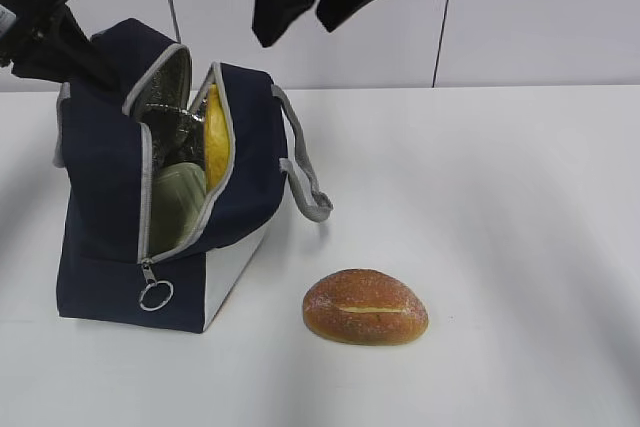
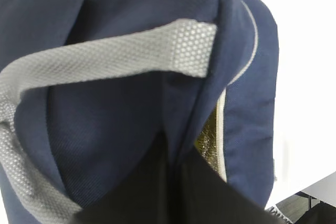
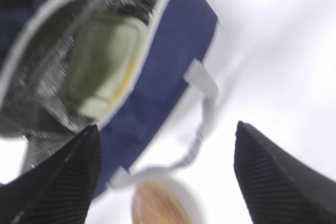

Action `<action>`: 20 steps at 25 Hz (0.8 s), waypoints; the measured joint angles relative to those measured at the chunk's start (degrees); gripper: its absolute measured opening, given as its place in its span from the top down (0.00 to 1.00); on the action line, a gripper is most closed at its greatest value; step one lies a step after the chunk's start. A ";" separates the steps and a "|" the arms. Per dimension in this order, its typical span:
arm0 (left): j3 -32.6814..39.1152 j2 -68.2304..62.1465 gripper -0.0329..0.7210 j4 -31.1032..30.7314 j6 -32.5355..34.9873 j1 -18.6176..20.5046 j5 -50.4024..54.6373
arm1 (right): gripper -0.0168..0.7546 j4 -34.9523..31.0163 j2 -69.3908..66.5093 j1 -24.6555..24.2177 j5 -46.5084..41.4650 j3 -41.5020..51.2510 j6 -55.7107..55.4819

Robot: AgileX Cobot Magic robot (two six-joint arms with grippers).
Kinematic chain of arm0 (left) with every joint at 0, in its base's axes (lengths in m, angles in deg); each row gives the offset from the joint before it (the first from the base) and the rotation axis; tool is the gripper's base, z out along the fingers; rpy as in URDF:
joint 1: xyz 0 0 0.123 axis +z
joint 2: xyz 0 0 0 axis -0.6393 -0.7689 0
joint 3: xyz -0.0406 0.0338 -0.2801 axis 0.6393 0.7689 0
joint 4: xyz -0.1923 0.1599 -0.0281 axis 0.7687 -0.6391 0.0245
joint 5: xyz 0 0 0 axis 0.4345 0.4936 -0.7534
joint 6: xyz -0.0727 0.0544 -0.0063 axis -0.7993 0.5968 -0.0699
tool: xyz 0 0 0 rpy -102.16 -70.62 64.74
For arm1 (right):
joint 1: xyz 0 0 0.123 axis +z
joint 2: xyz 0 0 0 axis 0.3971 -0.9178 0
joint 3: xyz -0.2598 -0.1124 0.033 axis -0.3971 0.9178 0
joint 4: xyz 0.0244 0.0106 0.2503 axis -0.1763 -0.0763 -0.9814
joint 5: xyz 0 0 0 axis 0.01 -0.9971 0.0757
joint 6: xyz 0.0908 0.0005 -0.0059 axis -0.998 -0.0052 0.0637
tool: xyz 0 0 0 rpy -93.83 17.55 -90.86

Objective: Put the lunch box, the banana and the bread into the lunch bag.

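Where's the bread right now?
In the exterior view the bread lies on the table, front centre, just right of the lunch bag, outside it.

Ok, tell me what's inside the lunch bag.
Inside the open lunch bag: the lunch box, green lid showing, and the banana upright beside it. Their lower parts and the bag's bottom are hidden. The bread lies outside.

no readable text, label or brand appears anywhere (the lunch bag (image 1: 110, 217) carries plain fabric only).

white table (image 1: 520, 247), plain surface. white wall (image 1: 540, 7) behind it, split into panels by thin dark vertical seams (image 1: 445, 17).
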 joint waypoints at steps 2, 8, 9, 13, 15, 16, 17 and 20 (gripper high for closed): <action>0.00 0.00 0.96 0.00 0.00 0.00 0.00 | 0.22 1.66 3.51 0.00 0.00 5.59 2.74; 0.00 0.00 0.96 0.00 0.05 0.00 0.00 | 0.22 3.01 11.44 0.00 0.00 22.59 8.26; 0.00 0.00 0.96 0.00 0.06 0.00 0.00 | 0.22 3.01 12.11 0.00 0.00 24.68 8.77; 0.00 0.00 0.96 0.00 0.06 0.00 -0.05 | 0.22 2.71 14.70 0.00 0.22 33.99 10.90; 0.00 0.00 0.96 0.00 0.06 0.00 -0.05 | 0.22 1.23 15.80 0.00 0.64 38.70 13.27; 0.00 0.00 0.96 0.00 0.06 0.00 -0.05 | 0.22 0.25 16.32 0.00 1.67 40.65 14.99; 0.00 0.00 0.96 0.00 0.06 0.00 -0.10 | 0.22 -0.89 16.75 0.00 2.74 42.83 16.68; 0.00 0.00 0.96 0.00 0.06 0.00 -0.10 | 0.22 -2.43 17.21 0.00 7.25 47.99 20.56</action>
